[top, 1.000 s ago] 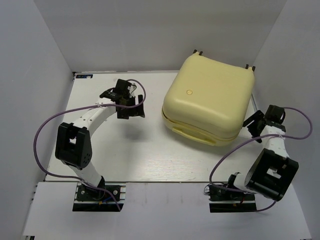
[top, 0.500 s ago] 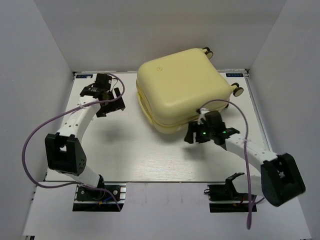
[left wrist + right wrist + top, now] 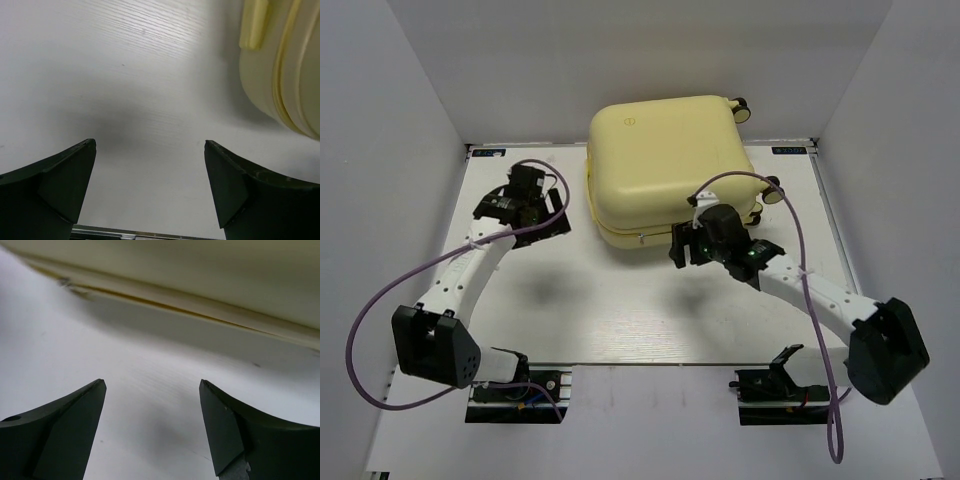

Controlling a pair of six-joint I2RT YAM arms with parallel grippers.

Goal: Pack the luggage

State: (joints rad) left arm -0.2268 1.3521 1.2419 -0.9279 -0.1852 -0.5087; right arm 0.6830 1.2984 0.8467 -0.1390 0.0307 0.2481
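Note:
The luggage (image 3: 665, 165), a pale yellow hard-shell suitcase, lies closed at the back middle of the table, wheels at its far right side. My left gripper (image 3: 552, 212) is open and empty just left of the suitcase; the left wrist view shows the shell's side (image 3: 287, 65) at upper right, with my left gripper (image 3: 150, 147) over bare table. My right gripper (image 3: 682, 248) is open and empty at the suitcase's near right edge; the right wrist view shows the closing seam (image 3: 200, 307) across the top, a little beyond my right gripper (image 3: 152, 385).
The white table (image 3: 610, 310) is boxed in by pale walls at the left, back and right. Purple cables loop from both arms. The arm bases sit at the near edge.
The suitcase has turned and slid left toward the back middle. My right arm has swung from the right side to its near edge. My left gripper has moved up and to the left.

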